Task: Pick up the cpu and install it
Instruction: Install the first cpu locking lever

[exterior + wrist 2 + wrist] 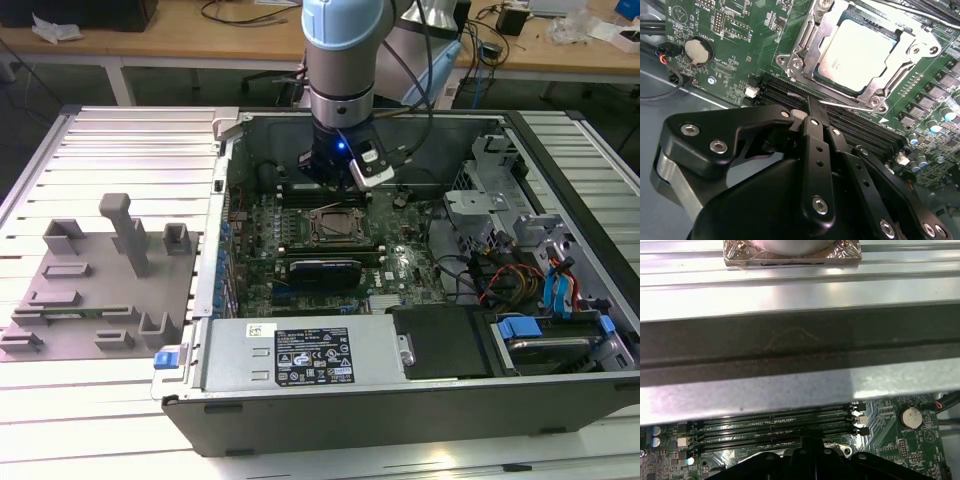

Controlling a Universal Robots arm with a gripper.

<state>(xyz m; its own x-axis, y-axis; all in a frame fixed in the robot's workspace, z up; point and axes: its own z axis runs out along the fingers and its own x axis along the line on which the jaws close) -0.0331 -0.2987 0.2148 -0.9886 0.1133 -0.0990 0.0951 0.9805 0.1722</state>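
Note:
The cpu [860,52], a flat square chip with a silver-white top, lies inside the metal socket frame [805,47] on the green motherboard [735,55]. My gripper [812,102] hangs just beside the socket, above the black memory slots [850,125]. Its dark fingers [815,135] are pressed together with nothing between them. A thin latch wire [845,104] runs between the fingertips and the frame. In the exterior view the arm's wrist [338,150] stands over the open computer case, just behind the socket [333,226].
A grey plastic fixture board [100,285] with upright blocks lies at the exterior view's left. The power supply [300,355] fills the case front; drive cage and cables [520,260] are at the right. The case wall [790,385] and a coin battery [911,416] lie close by.

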